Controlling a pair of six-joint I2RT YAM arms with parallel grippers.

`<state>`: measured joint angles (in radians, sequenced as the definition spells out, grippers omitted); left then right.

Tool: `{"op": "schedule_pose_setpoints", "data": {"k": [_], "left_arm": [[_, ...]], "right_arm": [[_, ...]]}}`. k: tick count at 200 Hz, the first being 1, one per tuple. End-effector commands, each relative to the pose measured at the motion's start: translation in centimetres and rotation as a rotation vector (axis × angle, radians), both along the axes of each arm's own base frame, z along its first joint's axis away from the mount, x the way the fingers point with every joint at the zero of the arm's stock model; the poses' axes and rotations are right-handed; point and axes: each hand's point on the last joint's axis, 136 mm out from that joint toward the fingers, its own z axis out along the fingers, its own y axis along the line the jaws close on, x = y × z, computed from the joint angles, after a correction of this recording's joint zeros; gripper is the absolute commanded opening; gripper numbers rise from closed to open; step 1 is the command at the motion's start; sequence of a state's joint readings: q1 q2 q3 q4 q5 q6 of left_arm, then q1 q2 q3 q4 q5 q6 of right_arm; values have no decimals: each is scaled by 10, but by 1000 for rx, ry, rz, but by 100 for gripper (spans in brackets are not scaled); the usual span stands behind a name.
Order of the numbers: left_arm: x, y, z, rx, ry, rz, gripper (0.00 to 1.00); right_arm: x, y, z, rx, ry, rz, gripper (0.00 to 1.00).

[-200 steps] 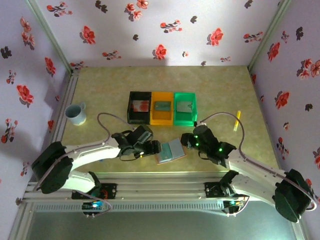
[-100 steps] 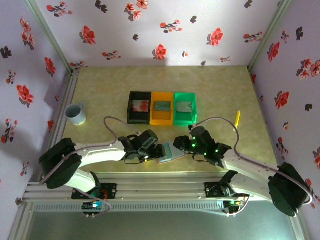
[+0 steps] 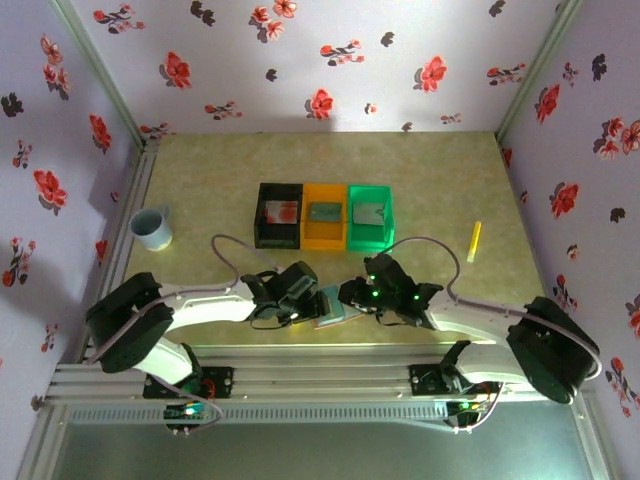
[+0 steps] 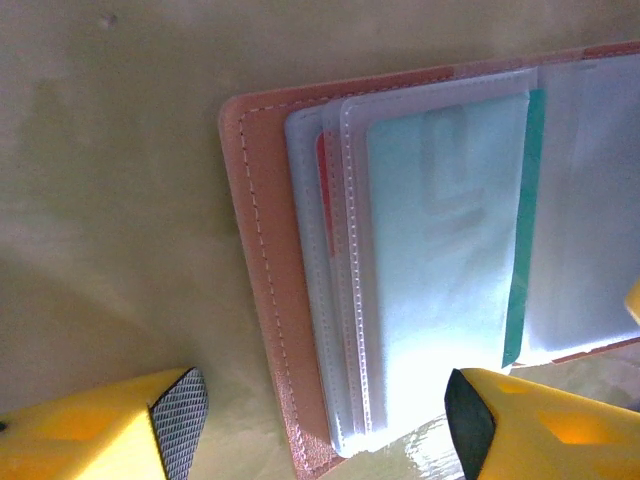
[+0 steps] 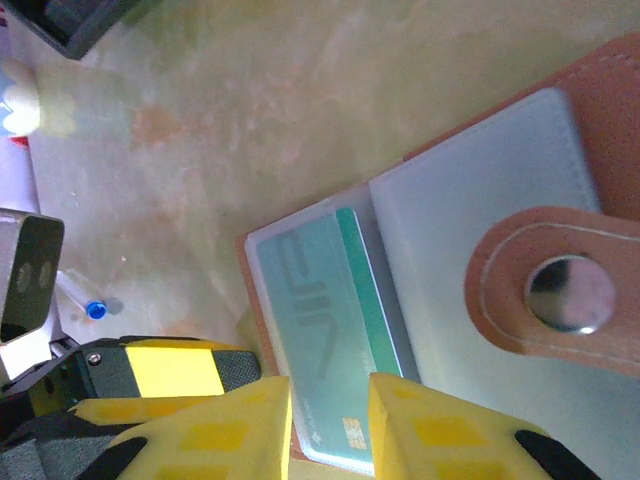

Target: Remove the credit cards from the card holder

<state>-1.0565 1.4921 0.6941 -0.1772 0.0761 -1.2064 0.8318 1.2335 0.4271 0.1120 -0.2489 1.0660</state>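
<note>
Left gripper (image 4: 322, 425) spread wide over open card holder (image 4: 270, 300); right gripper (image 5: 330, 420) narrowed at sleeved credit card (image 5: 310, 350), grip indeterminate.

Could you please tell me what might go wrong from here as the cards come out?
The teal card sits in a clear sleeve; the right claw, jaws narrowly apart over it, might pinch sleeve and card together. The left claw is open astride the edge of the card holder, not clamped on it, so the holder could drag along.

Robot test booth, floral-papered walls (image 3: 400, 40), aluminium rail (image 3: 320, 366), beige tabletop (image 3: 210, 175)
</note>
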Motion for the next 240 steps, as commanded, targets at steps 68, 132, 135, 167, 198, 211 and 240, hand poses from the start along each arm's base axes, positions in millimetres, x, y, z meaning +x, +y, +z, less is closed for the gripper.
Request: {"op": "schedule_pose_setpoints", "data": {"k": [68, 132, 135, 167, 198, 211, 240], "left_arm": [[-5, 32, -13, 144, 2, 26, 65], [-8, 40, -19, 172, 8, 23, 58], [-9, 41, -20, 175, 9, 23, 58], [-11, 46, -26, 207, 20, 21, 50], [-12, 50, -30, 237, 27, 22, 50], [-12, 51, -30, 244, 31, 22, 47], [-12, 53, -32, 262, 36, 21, 43]], "right_arm": [[4, 3, -5, -107, -50, 58, 22], [3, 3, -18, -134, -50, 74, 21], [3, 4, -17, -133, -52, 74, 21], [1, 5, -22, -131, -44, 82, 22], [0, 7, -24, -129, -39, 87, 22], [0, 6, -25, -132, -37, 85, 22], [1, 6, -24, -130, -38, 83, 22]]}}
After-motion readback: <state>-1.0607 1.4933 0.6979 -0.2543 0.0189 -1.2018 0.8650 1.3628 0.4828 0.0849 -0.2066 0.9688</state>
